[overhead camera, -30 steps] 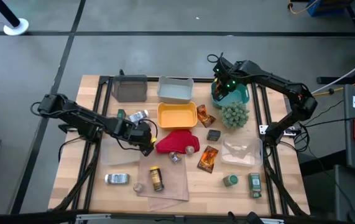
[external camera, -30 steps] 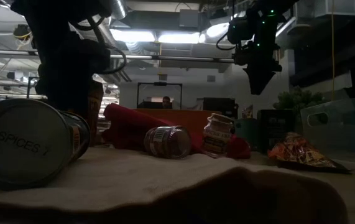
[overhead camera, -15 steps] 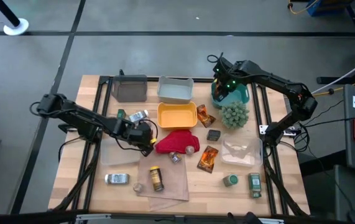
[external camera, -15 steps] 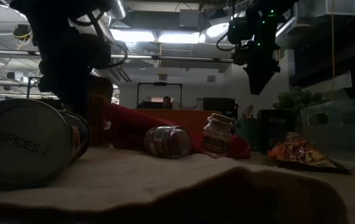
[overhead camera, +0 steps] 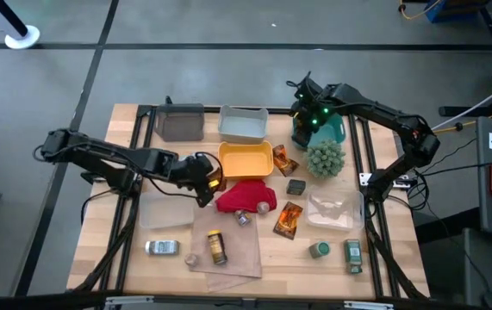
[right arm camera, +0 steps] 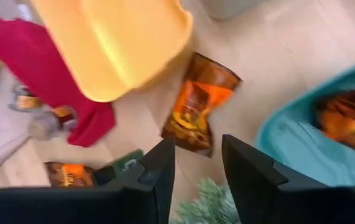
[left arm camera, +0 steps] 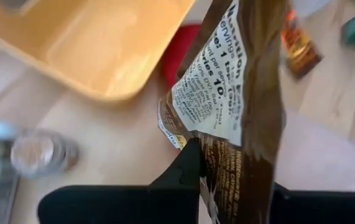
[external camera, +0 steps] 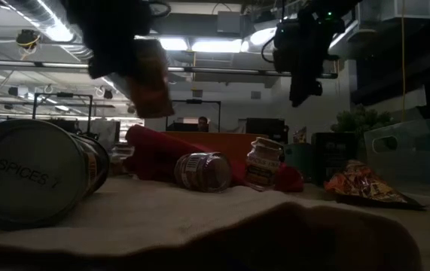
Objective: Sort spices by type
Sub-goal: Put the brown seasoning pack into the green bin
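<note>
Wooden table (overhead camera: 383, 258) carries bins (overhead camera: 244, 122), sachets (overhead camera: 288, 220), jars (overhead camera: 318, 250).

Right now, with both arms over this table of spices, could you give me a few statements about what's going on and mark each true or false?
1. The left gripper is shut on a foil sachet, lifted off the table. True.
2. The yellow tray is full of jars. False: it looks empty.
3. The right gripper holds a sachet. False: nothing is between its fingers.
4. A sachet lies inside the teal bin. True.
5. The red cloth covers the fuzzy green plant. False: they lie apart.
</note>
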`<state>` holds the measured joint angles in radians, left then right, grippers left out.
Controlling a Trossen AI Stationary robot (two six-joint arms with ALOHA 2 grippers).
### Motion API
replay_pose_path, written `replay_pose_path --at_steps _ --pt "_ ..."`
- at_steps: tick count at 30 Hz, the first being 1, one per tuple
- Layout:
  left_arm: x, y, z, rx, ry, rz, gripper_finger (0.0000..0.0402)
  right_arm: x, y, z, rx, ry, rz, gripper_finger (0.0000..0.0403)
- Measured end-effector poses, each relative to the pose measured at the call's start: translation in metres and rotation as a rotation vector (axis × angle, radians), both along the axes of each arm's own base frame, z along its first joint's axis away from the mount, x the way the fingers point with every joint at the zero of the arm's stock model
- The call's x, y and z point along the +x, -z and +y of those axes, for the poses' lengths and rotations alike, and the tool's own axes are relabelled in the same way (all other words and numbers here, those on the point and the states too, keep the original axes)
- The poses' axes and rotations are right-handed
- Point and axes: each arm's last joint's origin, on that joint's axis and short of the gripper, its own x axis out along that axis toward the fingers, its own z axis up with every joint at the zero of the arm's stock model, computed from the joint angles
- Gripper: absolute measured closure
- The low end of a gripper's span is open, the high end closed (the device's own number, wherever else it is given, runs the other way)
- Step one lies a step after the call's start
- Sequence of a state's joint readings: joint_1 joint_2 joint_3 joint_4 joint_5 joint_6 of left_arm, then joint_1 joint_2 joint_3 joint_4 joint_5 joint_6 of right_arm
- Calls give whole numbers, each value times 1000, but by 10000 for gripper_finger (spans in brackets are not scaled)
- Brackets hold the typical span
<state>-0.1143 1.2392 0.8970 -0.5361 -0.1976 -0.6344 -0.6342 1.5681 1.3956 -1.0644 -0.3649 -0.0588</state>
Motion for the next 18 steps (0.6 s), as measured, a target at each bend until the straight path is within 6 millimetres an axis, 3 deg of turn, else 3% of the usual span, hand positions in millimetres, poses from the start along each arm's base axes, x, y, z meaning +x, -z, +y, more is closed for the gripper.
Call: replay_pose_path --at_steps 8,18 --pt "14 -13 11 85 55 -177 399 20 -8 7 15 -174 -236 269" --pt "24 -28 22 141 51 -342 398 72 -29 57 -220 -468 -557 269"
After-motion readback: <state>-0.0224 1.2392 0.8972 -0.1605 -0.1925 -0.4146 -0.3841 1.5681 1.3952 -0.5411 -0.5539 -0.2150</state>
